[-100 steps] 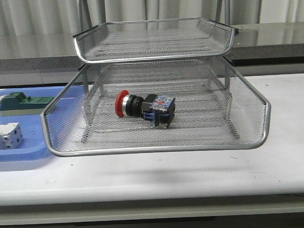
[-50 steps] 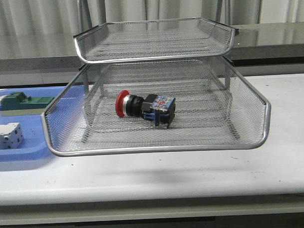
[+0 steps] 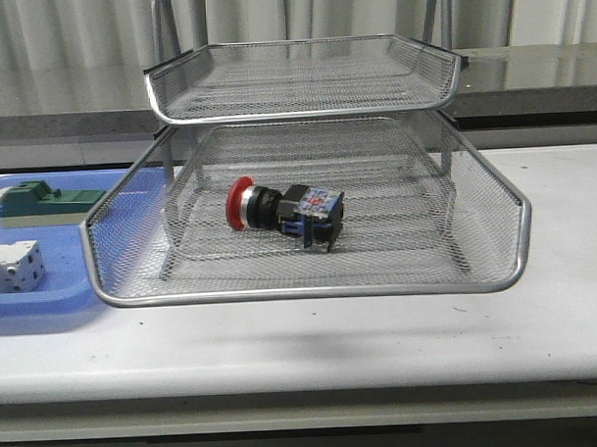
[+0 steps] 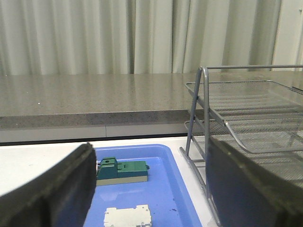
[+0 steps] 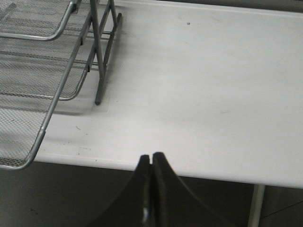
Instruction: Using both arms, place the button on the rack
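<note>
The button [image 3: 283,210] lies lengthwise across the rack [image 3: 310,282] (cap leftward), clear of the spread left gripper [image 4: 147,189] and the closed, empty right gripper [image 5: 151,163].

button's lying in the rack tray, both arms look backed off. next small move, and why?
Probably none on the button: it lies on its side inside the rack, in the larger tray under the upper one, with nothing gripping it. The left gripper is open above the blue tray; the right gripper is shut, off the rack's side. I'd just hold or park both arms.
</note>
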`<state>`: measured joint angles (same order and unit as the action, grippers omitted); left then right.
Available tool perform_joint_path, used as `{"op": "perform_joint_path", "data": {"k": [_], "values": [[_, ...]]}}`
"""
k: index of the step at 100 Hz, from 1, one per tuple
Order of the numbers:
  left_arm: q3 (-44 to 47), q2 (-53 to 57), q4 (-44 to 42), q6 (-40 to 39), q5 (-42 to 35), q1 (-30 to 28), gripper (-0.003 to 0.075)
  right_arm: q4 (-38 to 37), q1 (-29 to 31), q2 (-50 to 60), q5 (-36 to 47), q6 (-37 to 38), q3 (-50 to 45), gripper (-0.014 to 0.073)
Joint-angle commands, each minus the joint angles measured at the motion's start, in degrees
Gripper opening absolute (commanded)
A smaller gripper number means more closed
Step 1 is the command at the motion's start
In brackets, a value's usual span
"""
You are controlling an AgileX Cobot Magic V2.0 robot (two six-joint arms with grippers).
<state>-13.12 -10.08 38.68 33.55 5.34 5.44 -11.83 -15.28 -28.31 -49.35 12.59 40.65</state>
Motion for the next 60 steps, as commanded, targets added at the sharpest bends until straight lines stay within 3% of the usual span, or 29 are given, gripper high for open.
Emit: {"op": "perform_joint_path", "data": {"k": [1, 29, 43, 60], "values": [[-1.51, -0.51, 0.8, -0.38, -3.87, -0.07, 0.0473, -1.36, 0.32, -0.1, 3.42, -0.03, 2.0, -0.0108], [-1.51, -0.51, 0.8, -0.38, -3.87, -0.07, 0.0445, -1.36, 0.32, -0.1, 3.42, -0.03, 2.0, -0.0108], [-1.51, -0.51, 0.8, -0.38, -3.87, -0.07, 0.0278, -1.36, 0.32, -0.1, 3.42, -0.03, 2.0, -0.0108], [-1.51, -0.51, 0.8, -0.38, -3.87, -0.07, 0.0003, -1.36, 0.32, -0.1, 3.42, -0.03, 2.0, -0.0108]]}}
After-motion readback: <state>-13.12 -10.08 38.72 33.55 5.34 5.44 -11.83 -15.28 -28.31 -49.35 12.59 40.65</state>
